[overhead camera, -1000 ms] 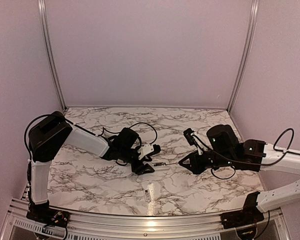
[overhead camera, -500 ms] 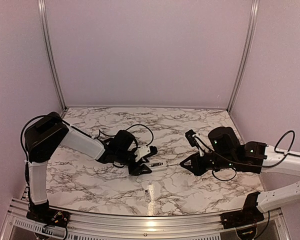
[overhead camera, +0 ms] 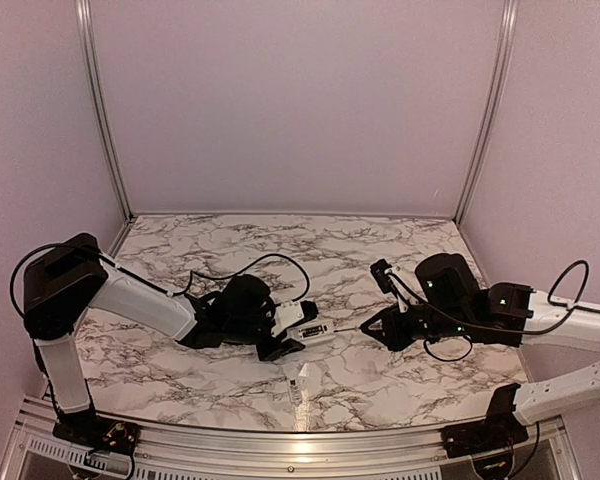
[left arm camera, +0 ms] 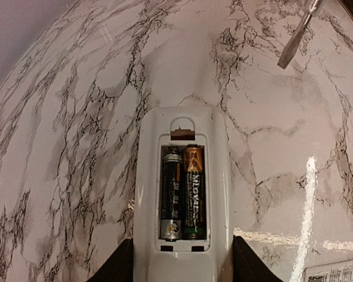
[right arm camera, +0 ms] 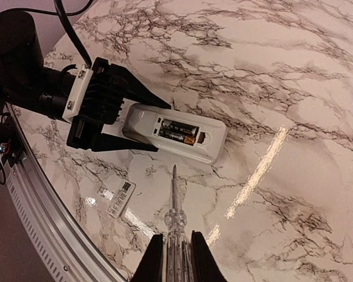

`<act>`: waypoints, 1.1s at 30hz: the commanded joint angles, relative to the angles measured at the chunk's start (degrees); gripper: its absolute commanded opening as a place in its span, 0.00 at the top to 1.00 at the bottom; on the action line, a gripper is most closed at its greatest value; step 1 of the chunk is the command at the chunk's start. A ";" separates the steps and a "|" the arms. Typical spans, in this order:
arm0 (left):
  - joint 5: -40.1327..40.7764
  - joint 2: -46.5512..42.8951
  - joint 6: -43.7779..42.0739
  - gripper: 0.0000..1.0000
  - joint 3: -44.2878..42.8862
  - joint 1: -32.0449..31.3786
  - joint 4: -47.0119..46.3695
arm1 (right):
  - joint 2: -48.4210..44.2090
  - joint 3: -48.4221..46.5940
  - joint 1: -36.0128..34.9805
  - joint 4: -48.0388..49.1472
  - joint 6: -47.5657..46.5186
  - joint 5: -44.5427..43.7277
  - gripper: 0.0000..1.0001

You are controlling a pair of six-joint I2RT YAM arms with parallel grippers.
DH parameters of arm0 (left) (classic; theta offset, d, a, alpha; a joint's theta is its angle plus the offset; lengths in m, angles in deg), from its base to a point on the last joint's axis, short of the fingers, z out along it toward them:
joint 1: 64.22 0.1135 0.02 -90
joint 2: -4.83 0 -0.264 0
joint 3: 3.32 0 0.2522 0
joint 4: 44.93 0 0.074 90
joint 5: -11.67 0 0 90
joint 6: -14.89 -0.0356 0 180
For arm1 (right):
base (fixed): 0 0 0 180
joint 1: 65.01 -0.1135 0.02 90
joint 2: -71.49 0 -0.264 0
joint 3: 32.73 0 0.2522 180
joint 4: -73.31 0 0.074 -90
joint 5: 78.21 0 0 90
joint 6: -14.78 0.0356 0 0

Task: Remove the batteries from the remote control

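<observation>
- Since the 2 batteries [left arm camera: 184, 191] sit side by side in the open recess on the back of the remote control [left arm camera: 185, 176], the coming move turns on the tip of the screwdriver [right arm camera: 175, 200]. In the right wrist view the remote lies at 12 o'clock from that tip, near but apart.
- Seen from above, the remote is held just above the marble table [overhead camera: 230, 240] with its long axis running about 9-to-3 o'clock, and the batteries run along the same axis.
- The left gripper [overhead camera: 280, 342] clamps the remote's 9 o'clock end, 1 finger on each long side, holding it back-up.
- The right gripper [overhead camera: 382, 328] is closed on the screwdriver's clear handle. It stands at 3 o'clock from the remote, with the shaft aimed toward 9 o'clock.
- By my judgement the right arm does the prying: it reaches in well above the table, wrist slanting down. The left arm lies stretched low across the table.
- A thin pale strip [overhead camera: 296, 385] lies apart, at 6 o'clock of the remote.
</observation>
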 commanded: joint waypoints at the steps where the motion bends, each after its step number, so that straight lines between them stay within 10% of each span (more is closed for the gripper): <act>1: 5.97 -4.39 -1.46 1.00 1.91 -1.32 -4.26 | 0.93 -2.00 0.29 -1.00 -1.62 -0.42 1.00; 33: 19.04 -8.96 -0.82 1.00 13.16 -8.68 -21.89 | 1.00 -4.35 0.21 0.30 -8.59 5.18 1.00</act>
